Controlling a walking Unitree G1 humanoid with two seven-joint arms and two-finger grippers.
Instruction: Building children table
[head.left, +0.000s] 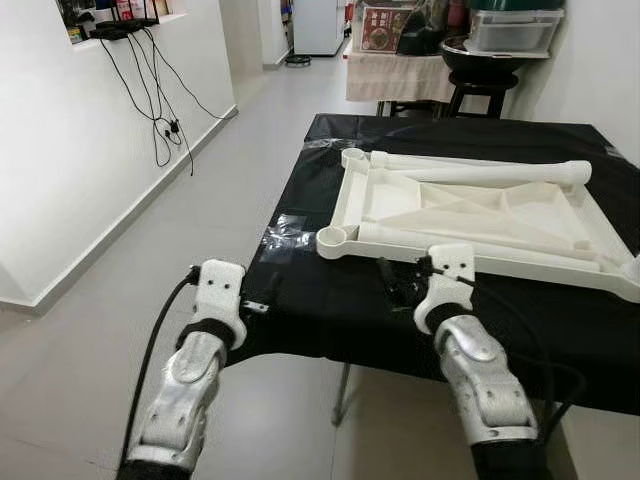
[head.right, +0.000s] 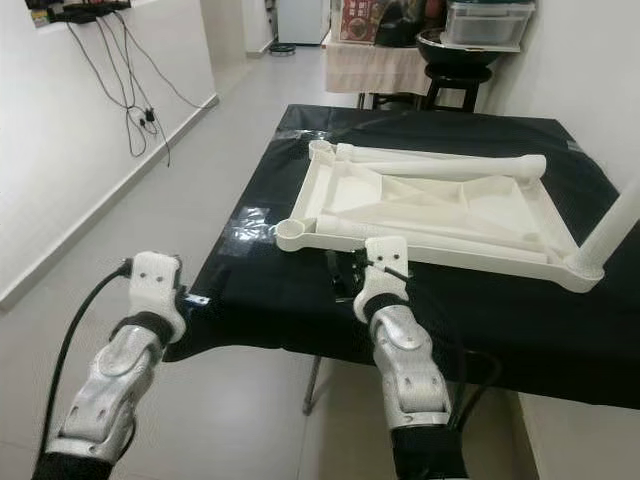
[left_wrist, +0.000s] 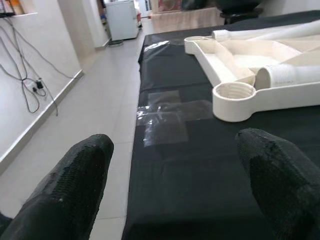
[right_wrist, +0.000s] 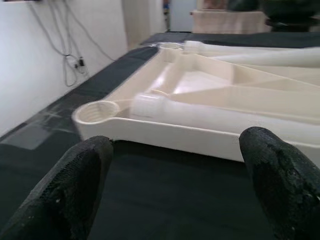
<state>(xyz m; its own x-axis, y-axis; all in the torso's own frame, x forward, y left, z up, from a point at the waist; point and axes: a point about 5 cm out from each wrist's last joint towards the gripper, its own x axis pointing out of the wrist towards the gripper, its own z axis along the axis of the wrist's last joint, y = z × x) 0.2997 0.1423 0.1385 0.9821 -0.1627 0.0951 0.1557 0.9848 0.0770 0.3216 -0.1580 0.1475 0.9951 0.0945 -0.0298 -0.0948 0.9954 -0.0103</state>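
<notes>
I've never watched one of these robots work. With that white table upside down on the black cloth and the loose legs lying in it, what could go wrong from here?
The right hand is open and close to the white table top; a push instead of a grip might slide it on the black cloth.

The loose legs lying across it are round and could roll away when touched.

The left hand hovers at the table edge, beside the taped patch, and might snag the cloth.

Head eyes look down; wrist cameras skim the tabletop (left_wrist: 235, 50)
</notes>
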